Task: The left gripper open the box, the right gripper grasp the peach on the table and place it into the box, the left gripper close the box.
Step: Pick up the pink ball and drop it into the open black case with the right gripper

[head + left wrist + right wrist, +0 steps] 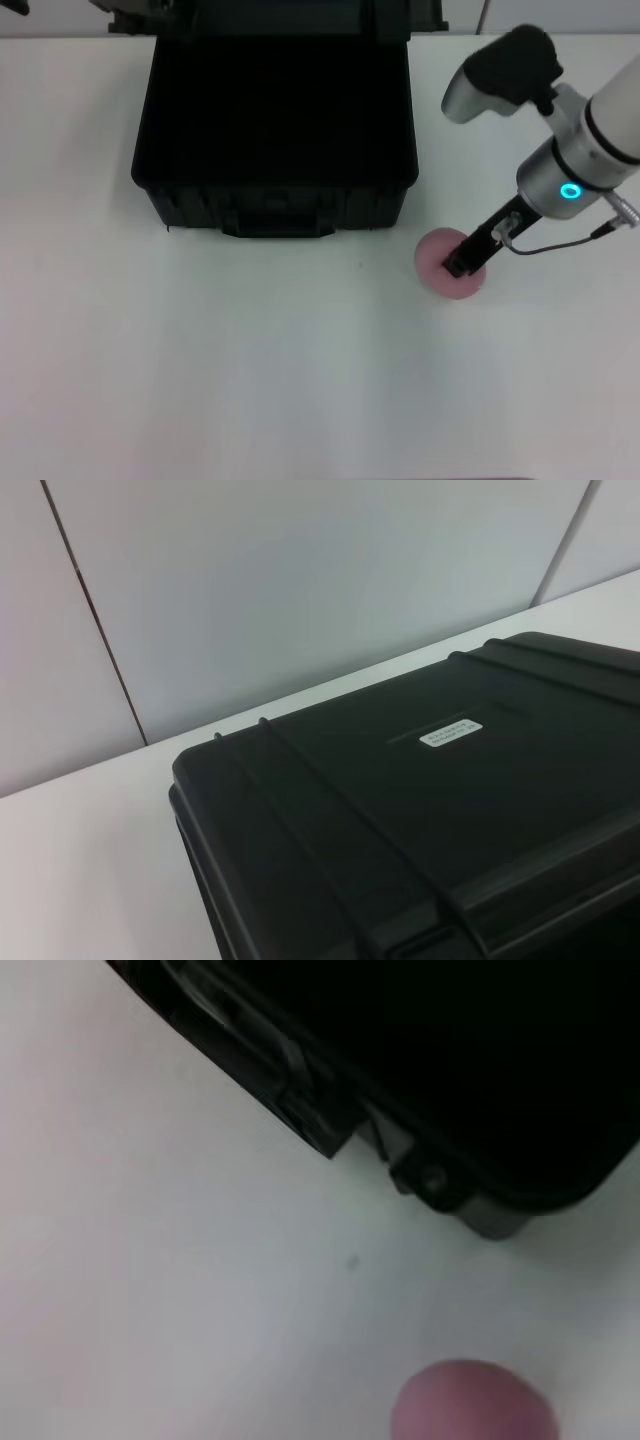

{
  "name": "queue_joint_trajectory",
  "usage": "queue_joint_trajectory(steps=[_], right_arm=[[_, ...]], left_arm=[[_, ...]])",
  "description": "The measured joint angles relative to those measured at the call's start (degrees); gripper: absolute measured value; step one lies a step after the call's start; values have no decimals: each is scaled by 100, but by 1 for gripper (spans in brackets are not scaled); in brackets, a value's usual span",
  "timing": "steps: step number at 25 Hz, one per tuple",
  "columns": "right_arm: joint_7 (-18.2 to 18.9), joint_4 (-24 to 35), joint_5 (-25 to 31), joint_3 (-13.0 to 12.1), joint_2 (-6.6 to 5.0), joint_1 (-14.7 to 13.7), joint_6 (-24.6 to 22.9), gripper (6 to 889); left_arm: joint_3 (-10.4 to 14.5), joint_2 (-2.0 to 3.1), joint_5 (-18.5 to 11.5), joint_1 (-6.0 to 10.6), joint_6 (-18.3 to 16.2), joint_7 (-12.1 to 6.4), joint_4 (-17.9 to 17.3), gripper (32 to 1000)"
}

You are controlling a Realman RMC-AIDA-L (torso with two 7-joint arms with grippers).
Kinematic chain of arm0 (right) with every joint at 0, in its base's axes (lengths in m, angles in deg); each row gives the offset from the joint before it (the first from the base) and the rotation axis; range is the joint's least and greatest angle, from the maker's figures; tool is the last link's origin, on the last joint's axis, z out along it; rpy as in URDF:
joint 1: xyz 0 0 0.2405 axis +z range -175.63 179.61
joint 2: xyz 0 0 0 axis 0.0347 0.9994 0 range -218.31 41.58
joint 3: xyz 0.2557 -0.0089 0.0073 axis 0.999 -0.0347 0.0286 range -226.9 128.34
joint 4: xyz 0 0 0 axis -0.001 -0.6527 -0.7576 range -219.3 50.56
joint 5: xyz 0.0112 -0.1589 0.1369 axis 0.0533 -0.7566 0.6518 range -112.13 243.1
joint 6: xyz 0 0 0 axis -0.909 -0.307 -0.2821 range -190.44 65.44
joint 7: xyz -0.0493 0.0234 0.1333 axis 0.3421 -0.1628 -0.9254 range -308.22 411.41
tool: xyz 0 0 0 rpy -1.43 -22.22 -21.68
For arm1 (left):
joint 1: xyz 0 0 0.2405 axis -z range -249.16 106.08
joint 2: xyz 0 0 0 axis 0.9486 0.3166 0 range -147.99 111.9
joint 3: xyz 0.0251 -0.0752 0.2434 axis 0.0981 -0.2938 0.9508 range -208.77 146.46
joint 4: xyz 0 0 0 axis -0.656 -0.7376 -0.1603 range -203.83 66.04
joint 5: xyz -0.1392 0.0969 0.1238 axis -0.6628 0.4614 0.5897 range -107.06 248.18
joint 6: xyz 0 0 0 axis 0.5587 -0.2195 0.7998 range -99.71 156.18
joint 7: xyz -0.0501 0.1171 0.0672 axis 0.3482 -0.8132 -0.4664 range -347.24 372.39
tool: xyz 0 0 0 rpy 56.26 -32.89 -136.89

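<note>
The box [280,205] stands open at the back middle of the table [250,360], its lid raised behind it and its dark inside empty. The left wrist view shows the lid's outer face [450,820] with a small white label [449,730]. The peach [438,262] lies on the table just right of the box's front right corner. My right gripper [464,260] is down on the peach from the right, covering part of it. In the right wrist view the peach [470,1405] shows close by, with the box [480,1060] beyond it. My left gripper is at the top edge of the head view, by the raised lid.
Bare white tabletop stretches in front of the box and to its left. A grey panelled wall [300,580] stands behind the table. The right arm [560,180] with its cyan ring reaches in from the right edge.
</note>
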Motion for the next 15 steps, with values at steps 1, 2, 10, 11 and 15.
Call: queue_joint_trajectory(steps=[1, 2, 10, 11, 15], right_arm=[[0, 66, 1, 17, 0, -13, -52, 41], [0, 165, 1, 37, -1, -31, -127, 41], [344, 864, 0, 756, -33, -113, -850, 41], [367, 959, 1, 844, -50, -114, -909, 41], [373, 1333, -1, 1029, -100, -138, -1008, 41]], left_arm=[[0, 1, 0, -5, 0, -4, 2, 491], [0, 1, 0, -9, -2, -7, 5, 491], [0, 4, 0, -28, -10, -16, 8, 491], [0, 4, 0, -37, -11, -21, 8, 491], [0, 7, -1, -78, -18, -27, 7, 492]])
